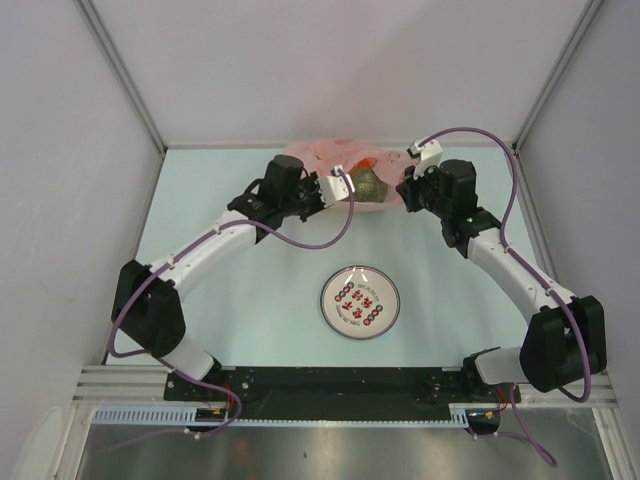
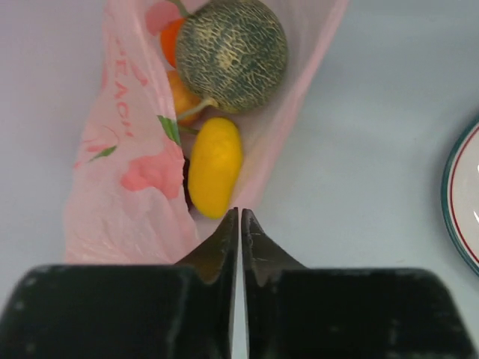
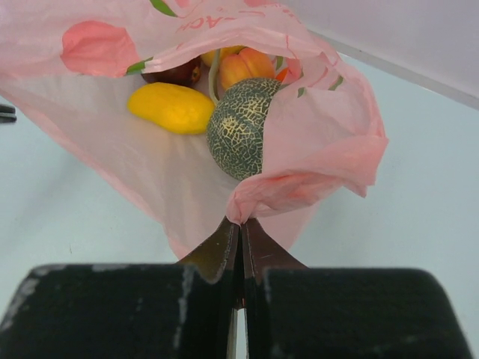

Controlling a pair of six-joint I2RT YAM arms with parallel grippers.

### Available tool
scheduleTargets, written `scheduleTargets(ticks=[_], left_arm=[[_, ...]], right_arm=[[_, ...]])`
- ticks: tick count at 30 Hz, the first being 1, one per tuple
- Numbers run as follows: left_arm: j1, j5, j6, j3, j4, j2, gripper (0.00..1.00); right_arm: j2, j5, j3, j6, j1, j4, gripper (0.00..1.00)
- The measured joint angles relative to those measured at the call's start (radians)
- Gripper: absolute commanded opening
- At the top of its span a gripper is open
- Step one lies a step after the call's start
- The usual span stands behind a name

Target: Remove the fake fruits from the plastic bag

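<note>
Plastic bag rim in right jaws

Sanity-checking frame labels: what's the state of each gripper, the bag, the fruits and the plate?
plastic bag: mouth open, fruits inside.
left gripper: shut, apparently pinching the bag's near edge.
right gripper: shut on a fold of the bag.
melon: inside the bag.
yellow fruit: inside the bag.
orange fruit: inside the bag.
plate: right side up, nothing on it.
</note>
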Motion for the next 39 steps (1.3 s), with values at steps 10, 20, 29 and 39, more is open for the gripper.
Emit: scheduleTargets(ticks=[10, 20, 29, 39], left_arm=[[0.032, -0.031, -0.09, 0.013, 0.035, -0.089, 0.61], [0.045, -0.032, -0.112, 0.012, -0.035, -0.129, 0.59], [0.045, 0.031, -0.096, 0.084, -0.203, -0.05, 0.59], [0.05, 0.042, -0.111, 0.138, -0.227, 0.042, 0.0]], right_arm=[[0.0, 0.0, 0.0, 0.0, -0.01, 0.01, 0.05], [0.0, -0.001, -0.03, 0.019, -0.019, 0.019, 0.06], [-0.008, -0.001, -0.037, 0.023, -0.025, 0.021, 0.07], [-0.012, -0.003, -0.049, 0.026, -0.029, 0.037, 0.0]])
